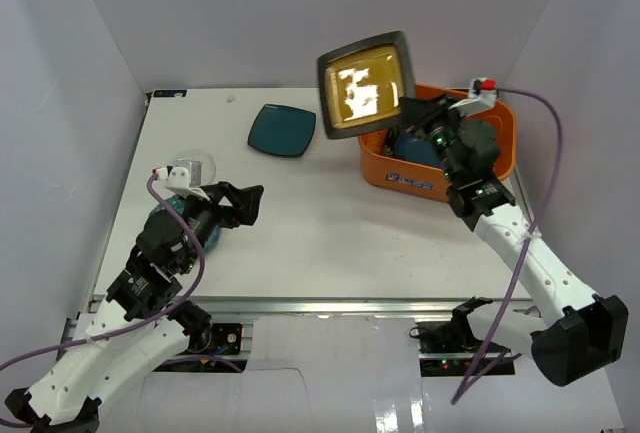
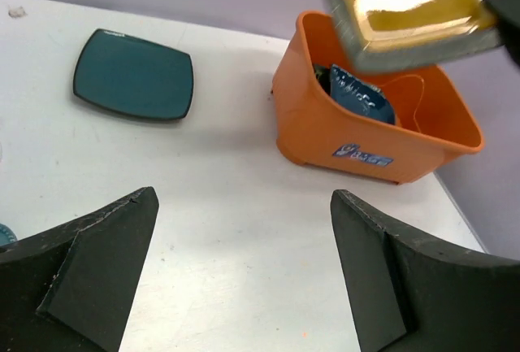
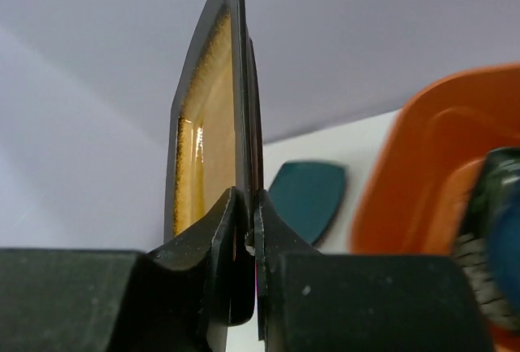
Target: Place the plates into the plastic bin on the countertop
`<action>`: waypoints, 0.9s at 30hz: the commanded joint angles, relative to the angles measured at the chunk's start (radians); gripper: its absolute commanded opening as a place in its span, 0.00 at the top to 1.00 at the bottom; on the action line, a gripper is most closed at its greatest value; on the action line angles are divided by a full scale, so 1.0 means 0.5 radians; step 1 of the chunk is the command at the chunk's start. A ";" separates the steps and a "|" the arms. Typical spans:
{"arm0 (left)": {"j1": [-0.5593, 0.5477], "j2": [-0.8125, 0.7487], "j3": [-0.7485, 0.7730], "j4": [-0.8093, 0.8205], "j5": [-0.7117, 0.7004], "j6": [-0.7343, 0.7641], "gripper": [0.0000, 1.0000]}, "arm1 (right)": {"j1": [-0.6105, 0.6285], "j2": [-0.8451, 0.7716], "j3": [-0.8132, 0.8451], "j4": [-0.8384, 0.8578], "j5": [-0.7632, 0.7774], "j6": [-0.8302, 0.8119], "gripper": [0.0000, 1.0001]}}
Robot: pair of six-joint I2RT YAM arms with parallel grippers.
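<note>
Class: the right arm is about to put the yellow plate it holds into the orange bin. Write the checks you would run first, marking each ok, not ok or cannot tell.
1. Right gripper shut on the black-rimmed yellow plate: ok, the rim is pinched between its fingers.
2. Plate directly above the orange bin: cannot tell; it overlaps only the bin's far left corner in the top view.
3. Room in the bin: ok; one blue dish leans inside and bare floor shows beside it.
4. Left gripper away from the bin: ok; it is open and empty.
5. Dark teal plate out of the path: ok; it lies flat, apart from the bin.
</note>
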 commanded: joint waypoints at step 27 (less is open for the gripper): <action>0.011 0.538 0.173 -0.006 0.154 -0.133 0.02 | -1.429 0.389 -0.489 0.169 -0.914 0.273 0.90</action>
